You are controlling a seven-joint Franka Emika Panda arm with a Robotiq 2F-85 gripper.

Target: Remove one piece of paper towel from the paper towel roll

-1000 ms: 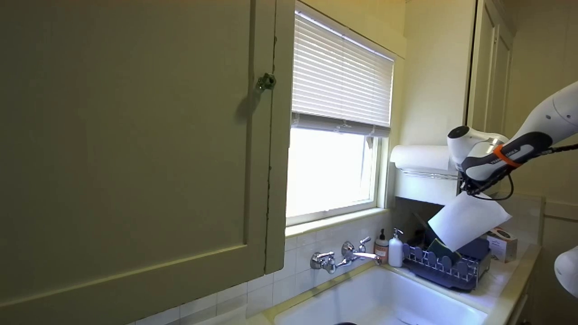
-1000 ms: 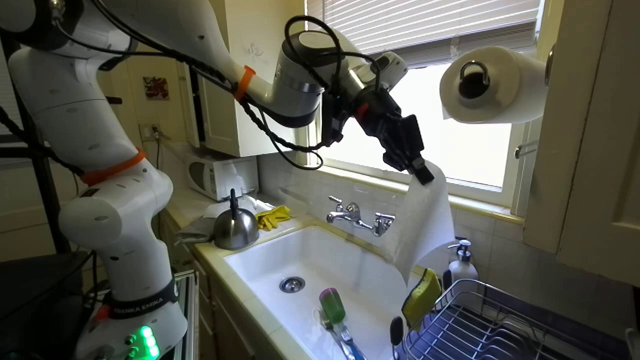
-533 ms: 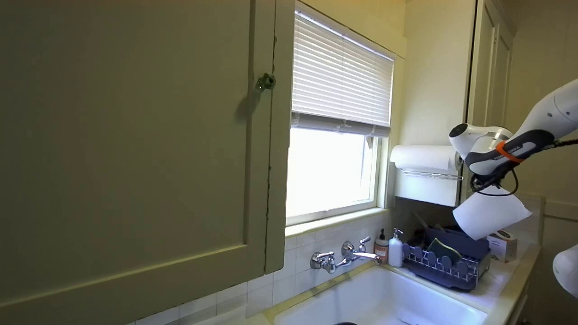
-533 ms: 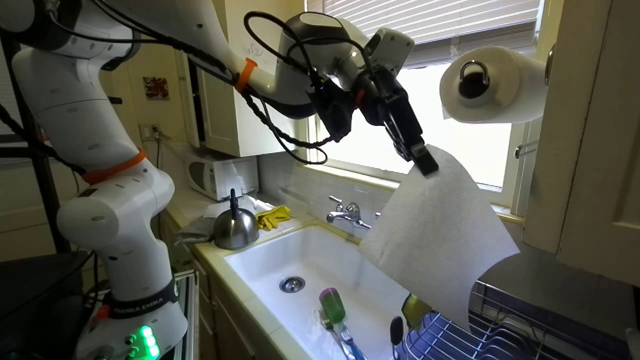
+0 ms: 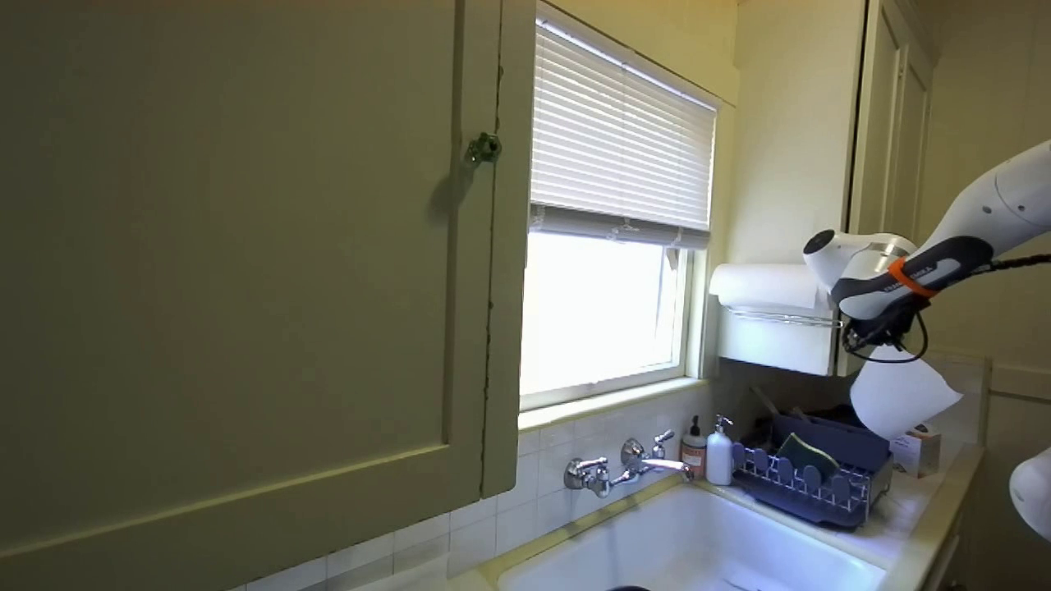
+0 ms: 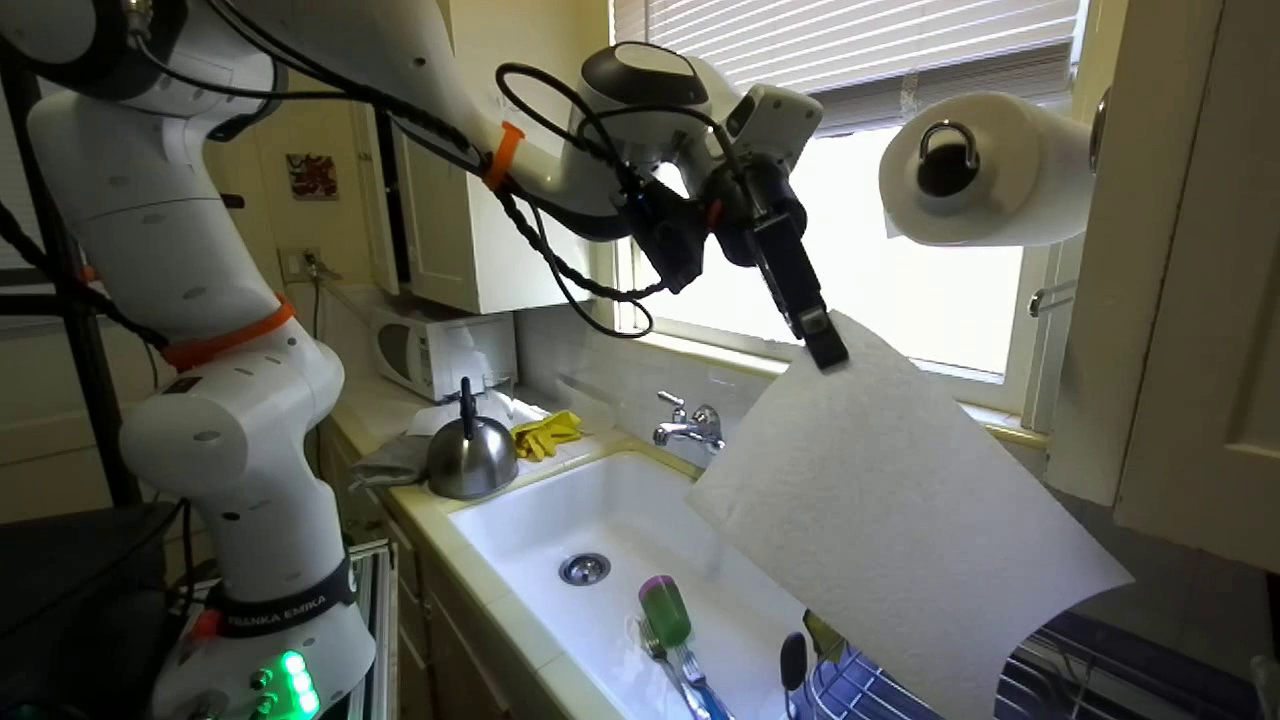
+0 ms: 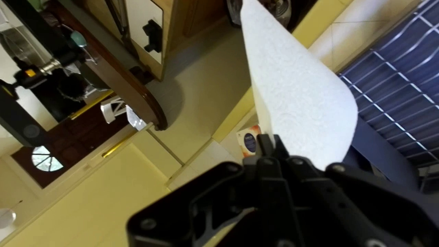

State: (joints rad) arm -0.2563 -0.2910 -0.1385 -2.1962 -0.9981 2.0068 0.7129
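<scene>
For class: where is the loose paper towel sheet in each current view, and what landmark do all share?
In an exterior view: the sheet, right side, below mid-height.
In an exterior view: the sheet, lower right.
In the wrist view: the sheet, upper part, right of centre.
Shared landmark: the dish rack.

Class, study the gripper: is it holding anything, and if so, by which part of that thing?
The gripper holds the piece of paper towel, pinched near its uppermost corner; the rest hangs loose below.

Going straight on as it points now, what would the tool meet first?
Past its held paper towel, the tool would probably meet the counter edge near the box; depth is unclear.
</scene>
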